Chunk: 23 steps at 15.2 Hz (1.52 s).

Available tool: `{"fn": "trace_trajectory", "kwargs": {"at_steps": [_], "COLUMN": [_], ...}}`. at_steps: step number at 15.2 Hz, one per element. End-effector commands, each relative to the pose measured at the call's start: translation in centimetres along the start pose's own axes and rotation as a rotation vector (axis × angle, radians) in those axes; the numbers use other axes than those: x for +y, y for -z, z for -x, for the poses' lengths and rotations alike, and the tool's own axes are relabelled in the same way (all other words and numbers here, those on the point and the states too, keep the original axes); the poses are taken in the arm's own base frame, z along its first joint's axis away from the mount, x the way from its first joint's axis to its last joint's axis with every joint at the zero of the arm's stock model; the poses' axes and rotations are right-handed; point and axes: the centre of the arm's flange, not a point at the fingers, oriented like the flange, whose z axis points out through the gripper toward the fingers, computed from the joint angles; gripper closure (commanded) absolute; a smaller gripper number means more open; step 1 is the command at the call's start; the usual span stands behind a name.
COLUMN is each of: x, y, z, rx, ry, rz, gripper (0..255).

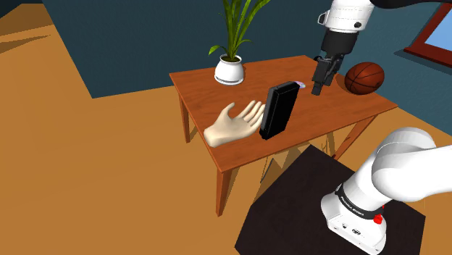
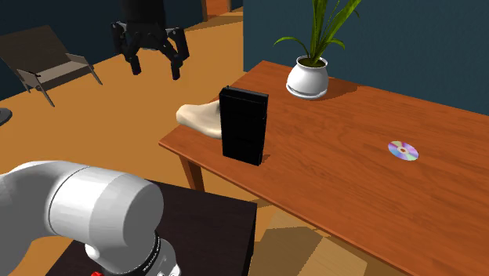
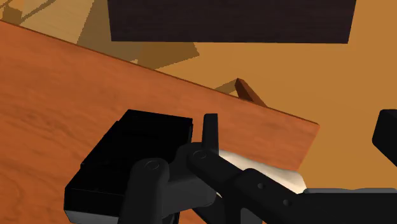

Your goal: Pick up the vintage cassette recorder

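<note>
On my screens: table (image 1: 340, 109); potted plant (image 1: 229, 70), far corner; basketball (image 1: 363, 77), the shoulder view's right; disc (image 2: 403, 150); pale model hand (image 1: 232, 124) at the table's edge; chair (image 2: 47, 59) beyond.

In the second exterior view you get just the wrist end of the pale hand model (image 2: 196, 118), at the table's (image 2: 345, 180) edge on that view's left. The upright black cassette recorder (image 2: 244, 125) covers its fingers. The table's corner on that view's right runs out of the picture, and the potted plant's (image 2: 309, 77) leaves are cropped at the top.

In the wrist view the gripper's (image 3: 297, 121) own linkage hides one end of the recorder and most of the hand model, and one finger (image 3: 385, 130) is cut by the picture's edge.

In the shoulder view the disc (image 1: 300, 85) is half hidden behind the recorder's top.
</note>
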Motion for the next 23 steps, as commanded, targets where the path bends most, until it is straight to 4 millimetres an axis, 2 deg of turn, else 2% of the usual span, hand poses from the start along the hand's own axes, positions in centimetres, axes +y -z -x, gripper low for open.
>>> {"fn": "trace_trajectory", "kwargs": {"at_steps": [1,6,11,17,23], "x": [0.0,5.9,11.4,17.2,21.5], "y": [0.0,-2.2,-4.4,-6.8,-9.1], "z": [0.0,-0.7,-2.9,-7.2,-12.9], "rx": [0.0,0.004,0.009,0.014,0.019], "ry": [0.0,0.245,0.489,0.783,1.077], "rz": [0.0,0.019,0.038,0.061,0.083], "gripper": [0,0,0,0,0]}}
